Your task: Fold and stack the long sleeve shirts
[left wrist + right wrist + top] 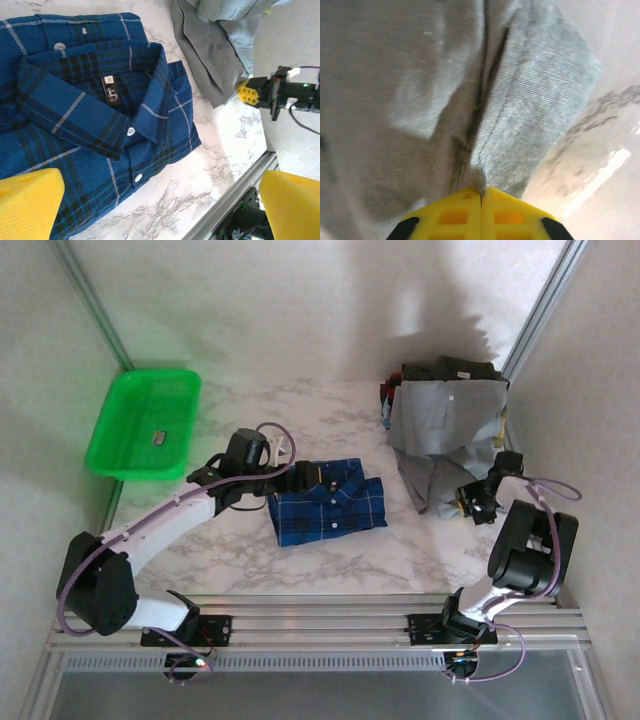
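The right gripper (pixel 481 194) has its yellow fingers pressed together on a pinch of the grey shirt (pixel 420 100), at a fold near the cloth's lower edge; how much fabric sits between the pads is hidden by the fingers themselves. From above, this gripper (pixel 478 502) is at the near corner of the grey shirt (pixel 440 425), which lies rumpled and spread at the back right of the marble table (pixel 330 420), draped partly over a pile of darker folded shirts (pixel 450 370) whose number cannot be made out. The left gripper (pixel 160 205) stands wide apart, holding nothing, its two yellow fingers (pixel 30 200) cut off at the bottom corners of the wrist view, hovering over the collar end of the blue plaid shirt (pixel 75 100). That shirt (pixel 330 502) lies folded in the middle of the table, collar up, a size label showing inside the neck, apart from the grey one. A green basket (pixel 160 372) sits at the far left with a small dark item inside, too small to identify. An aluminium rail (pixel 320 625) runs along the near edge.
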You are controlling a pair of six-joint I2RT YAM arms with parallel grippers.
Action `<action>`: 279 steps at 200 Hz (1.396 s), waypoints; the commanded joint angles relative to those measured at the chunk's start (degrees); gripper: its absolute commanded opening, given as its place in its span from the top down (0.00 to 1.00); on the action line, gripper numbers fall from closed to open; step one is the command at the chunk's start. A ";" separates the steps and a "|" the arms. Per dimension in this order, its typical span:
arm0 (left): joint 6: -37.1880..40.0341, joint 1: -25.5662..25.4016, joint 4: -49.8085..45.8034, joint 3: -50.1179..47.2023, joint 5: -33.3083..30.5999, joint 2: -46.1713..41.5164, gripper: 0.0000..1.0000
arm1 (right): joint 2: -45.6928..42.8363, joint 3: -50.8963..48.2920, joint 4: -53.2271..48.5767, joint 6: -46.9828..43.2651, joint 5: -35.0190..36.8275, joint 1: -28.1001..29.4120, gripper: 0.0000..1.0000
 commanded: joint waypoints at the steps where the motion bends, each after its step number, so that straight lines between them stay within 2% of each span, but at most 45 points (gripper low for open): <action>1: 0.68 0.38 0.90 0.31 0.61 1.53 0.00 | -5.28 7.65 -1.62 2.05 -3.89 0.15 1.00; 43: 1.89 0.34 1.63 3.07 2.04 5.37 0.00 | -5.95 18.83 -5.19 3.35 -6.67 2.06 1.00; 121: 4.84 0.18 1.64 13.31 7.31 15.07 0.00 | 0.99 37.79 -7.40 7.02 -4.36 7.95 1.00; 183: 4.02 -1.38 3.46 25.35 9.80 25.51 0.00 | 14.50 56.79 -11.07 6.59 -2.63 12.90 1.00; 208: 3.02 -2.41 4.05 30.38 9.23 30.04 0.00 | 19.43 63.98 -11.79 6.51 -3.18 13.07 1.00; 262: -0.37 -6.51 5.44 45.66 8.96 41.79 0.01 | 33.41 87.36 -18.59 6.39 -5.37 13.13 1.00; 279: -1.94 -7.73 5.34 52.11 9.63 47.21 0.00 | 35.53 89.28 -18.90 6.31 -5.97 13.05 1.00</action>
